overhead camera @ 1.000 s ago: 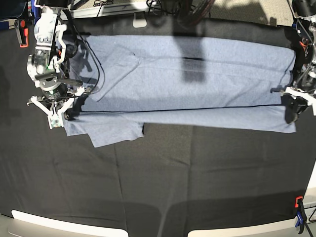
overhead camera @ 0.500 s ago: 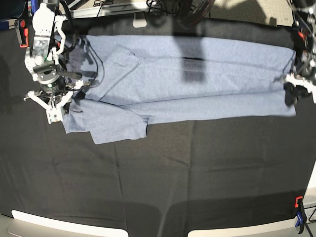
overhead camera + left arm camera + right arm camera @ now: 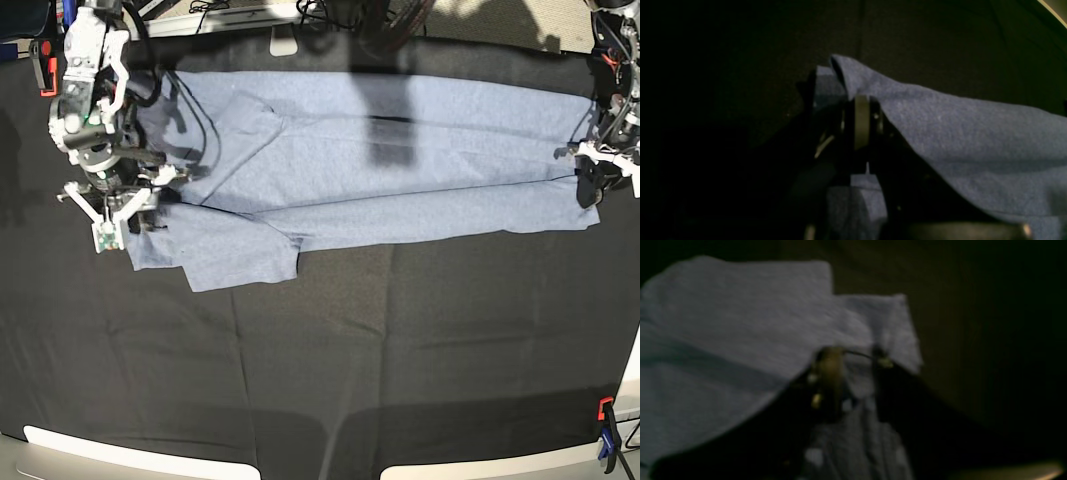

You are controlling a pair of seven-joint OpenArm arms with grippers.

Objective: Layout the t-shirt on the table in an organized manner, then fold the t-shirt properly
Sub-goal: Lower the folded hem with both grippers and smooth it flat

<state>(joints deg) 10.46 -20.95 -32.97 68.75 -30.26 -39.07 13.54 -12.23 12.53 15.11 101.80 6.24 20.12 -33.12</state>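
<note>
Because the t-shirt is a thin, soft knit, it is judged to be light and limp: any unsupported span will sag and crease, and a pinch through a doubled edge or hem is advised rather than a single layer. The garment is spread lengthwise across the far half of the table, with one long edge turned over the body and a sleeve projecting toward the near side. The left gripper is clamped shut on the t-shirt at the hem-end corner; in the left wrist view, fabric is seen draped over the closed fingers. The right gripper is positioned at the sleeve end, jaws parted, with cloth lying between them but not pinched.
</note>
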